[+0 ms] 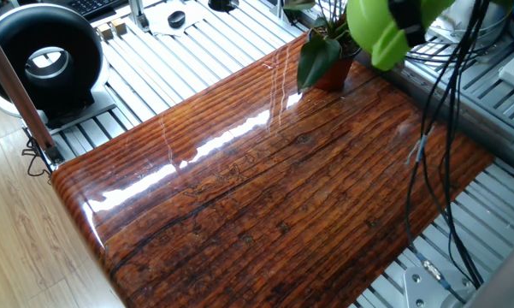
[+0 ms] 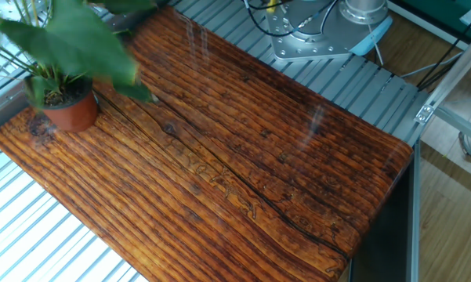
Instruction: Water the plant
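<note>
The plant stands at the far corner of the wooden table top [image 1: 265, 197]. Its reddish-brown terracotta pot [image 1: 335, 75] carries broad dark green leaves [image 1: 316, 56]. In the other fixed view the pot [image 2: 70, 111] is at the left edge, with leaves [image 2: 70, 39] spreading over it. The lime-green watering can [image 1: 378, 32] hangs in the air just right of and above the plant, tilted. My gripper [image 1: 407, 14] shows as a dark part at the can's top, shut on it; the fingers are mostly hidden. The can and gripper are out of view in the other fixed view.
Black cables [image 1: 445, 128] hang from the arm over the table's right side. A black round device [image 1: 43, 60] stands off the table at the left. The robot base [image 2: 353, 19] sits beyond the table on grey aluminium slats [image 2: 31, 235].
</note>
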Controlling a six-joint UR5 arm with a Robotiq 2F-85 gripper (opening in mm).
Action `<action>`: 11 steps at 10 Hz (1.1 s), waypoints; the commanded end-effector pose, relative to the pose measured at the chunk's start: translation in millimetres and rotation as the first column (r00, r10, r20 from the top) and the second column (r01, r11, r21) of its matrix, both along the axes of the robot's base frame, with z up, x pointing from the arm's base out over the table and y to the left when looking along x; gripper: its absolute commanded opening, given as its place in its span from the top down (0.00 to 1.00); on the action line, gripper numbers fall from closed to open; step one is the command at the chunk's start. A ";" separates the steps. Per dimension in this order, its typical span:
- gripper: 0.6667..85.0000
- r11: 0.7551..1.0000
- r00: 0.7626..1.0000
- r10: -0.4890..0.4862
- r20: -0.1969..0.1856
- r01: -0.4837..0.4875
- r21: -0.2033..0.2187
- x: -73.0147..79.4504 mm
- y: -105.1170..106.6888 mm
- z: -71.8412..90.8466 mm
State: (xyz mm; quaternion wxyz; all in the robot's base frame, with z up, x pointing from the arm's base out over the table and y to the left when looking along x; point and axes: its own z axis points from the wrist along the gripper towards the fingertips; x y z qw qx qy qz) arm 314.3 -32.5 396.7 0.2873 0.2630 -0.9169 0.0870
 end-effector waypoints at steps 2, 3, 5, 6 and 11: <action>0.99 0.997 0.994 -0.073 -0.085 0.071 -0.037 9.9 7.7 -11.7; 0.99 0.999 0.988 -0.038 -0.147 0.034 -0.029 8.4 4.7 -10.8; 0.99 1.000 0.977 -0.012 -0.211 0.014 0.007 5.6 13.4 -15.1; 0.99 1.000 0.969 0.001 -0.248 0.004 0.020 2.9 15.1 -14.3; 0.99 0.997 0.929 0.060 -0.366 -0.076 -0.027 -14.9 7.9 8.2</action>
